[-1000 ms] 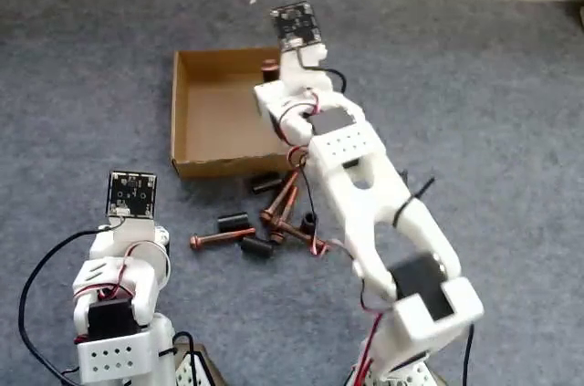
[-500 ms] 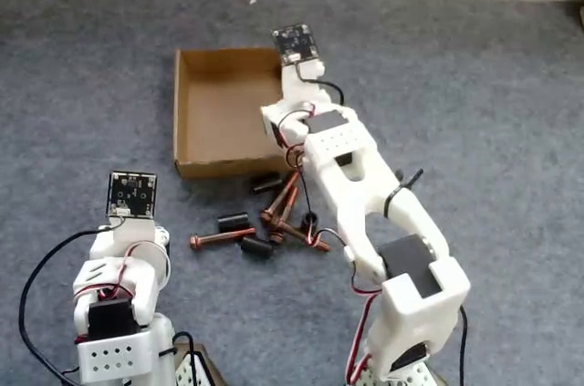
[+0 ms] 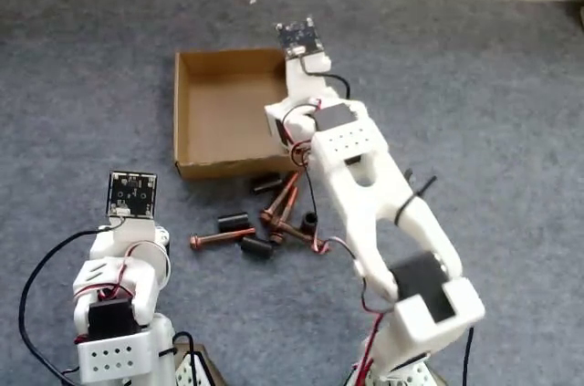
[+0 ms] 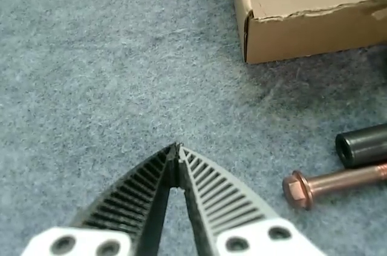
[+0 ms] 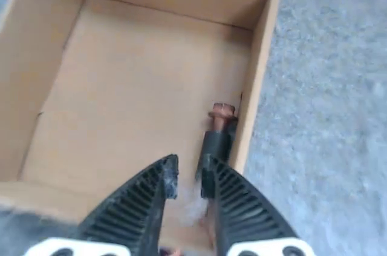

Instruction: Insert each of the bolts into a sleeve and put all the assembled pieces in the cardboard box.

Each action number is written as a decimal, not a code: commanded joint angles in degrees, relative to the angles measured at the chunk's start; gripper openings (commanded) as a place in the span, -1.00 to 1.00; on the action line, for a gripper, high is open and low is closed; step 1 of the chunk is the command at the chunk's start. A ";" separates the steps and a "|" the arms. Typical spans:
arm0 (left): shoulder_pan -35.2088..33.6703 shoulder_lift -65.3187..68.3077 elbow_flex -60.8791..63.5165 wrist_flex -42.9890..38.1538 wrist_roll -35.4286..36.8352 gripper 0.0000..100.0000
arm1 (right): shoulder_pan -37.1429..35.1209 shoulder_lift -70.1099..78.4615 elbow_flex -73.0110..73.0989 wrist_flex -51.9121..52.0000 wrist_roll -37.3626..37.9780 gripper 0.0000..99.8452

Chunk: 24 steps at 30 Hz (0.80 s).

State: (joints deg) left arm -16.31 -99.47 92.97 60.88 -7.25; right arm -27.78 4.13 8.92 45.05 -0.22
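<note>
Right, one assembled piece (image 5: 219,130), a bolt through a black sleeve, lies flat in the box (image 5: 121,80), against its side wall. The right hand (image 5: 188,168) hangs just above it with fingers a little apart and nothing between them: released. The left hand (image 4: 177,154) is clenched on nothing, tips touching, low over the grey table (image 4: 91,56) near the box's front corner.

The loose parts lie on the table in front of the box. A single bolt (image 3: 222,238) lies alone, with one sleeve (image 3: 234,221) just beside it and another sleeve (image 3: 257,247) near its tip. A third sleeve (image 3: 266,182) sits close to the box's front wall. A fourth sleeve (image 3: 309,221) sits beside the crossed bolts (image 3: 281,202).

Handling is a judgement. The bolts look like solid metal, stiff and fairly heavy for their size, smooth and likely to roll. Best grip is across the shank near the middle, clear of the head. The sleeves look rigid and slick and also roll. Pinch those across the barrel and leave the bore open.

In the way: the crossed bolts touch each other, so lifting one may drag the rest. The right arm (image 3: 374,194) and its red wire (image 3: 321,247) hang over that pile in the high view. The single bolt is the easy one, nearest the left hand.
</note>
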 commanded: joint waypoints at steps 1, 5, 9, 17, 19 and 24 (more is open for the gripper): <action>-0.22 -0.31 -0.31 -1.23 -0.53 -0.99 | 0.57 -8.92 -2.24 7.78 -0.35 -0.90; -0.22 -0.31 -0.31 -1.23 -0.53 -0.99 | -0.13 -12.44 -2.07 17.71 -0.44 -0.89; -0.22 -0.31 -0.31 -1.23 -0.53 -0.99 | -1.01 -14.29 -1.89 24.31 -0.35 -0.89; -0.22 -0.31 0.13 -1.23 -0.53 -0.99 | -2.33 -18.42 8.22 27.56 -0.18 -0.90; -0.22 -0.31 0.40 -1.32 -0.53 -0.99 | -4.18 -19.65 12.00 27.30 -0.18 -0.90; -0.22 -0.31 0.40 -1.32 -0.62 -0.99 | -6.46 -19.82 18.86 25.89 -0.44 -0.90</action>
State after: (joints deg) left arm -16.31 -99.47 93.67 60.88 -7.25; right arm -32.97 -13.54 26.15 72.22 -0.22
